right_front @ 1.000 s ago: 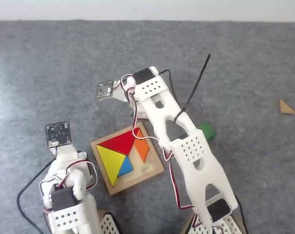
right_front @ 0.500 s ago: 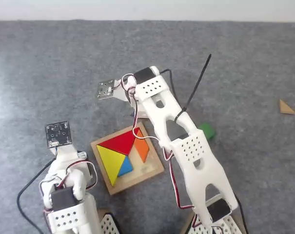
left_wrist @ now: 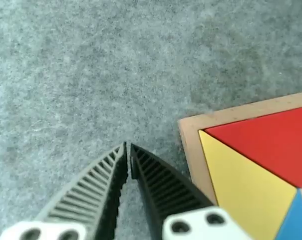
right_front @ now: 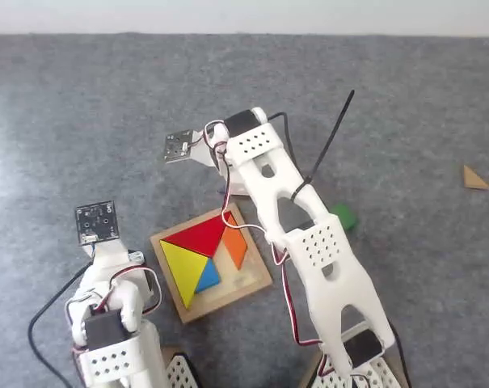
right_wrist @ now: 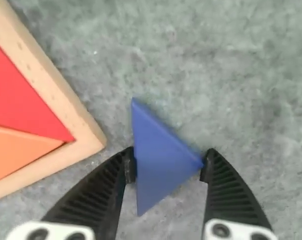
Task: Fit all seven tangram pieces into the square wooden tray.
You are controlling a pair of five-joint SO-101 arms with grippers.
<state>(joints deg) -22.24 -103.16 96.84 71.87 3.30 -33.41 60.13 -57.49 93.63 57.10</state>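
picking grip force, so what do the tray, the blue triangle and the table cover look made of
Tray: probably pale unfinished wood, with faint grain and specks on its rim. Blue triangle, held in the right gripper: smooth, matte, even blue, probably painted wood, though plastic is possible. Table cover: grey felt or low carpet, judging by its fuzzy fibres.

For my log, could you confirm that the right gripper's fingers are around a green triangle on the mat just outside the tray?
Not quite: the triangle is blue, not green, as the right wrist view shows. The rest holds: the right gripper's fingers are around it on the mat just outside the tray.
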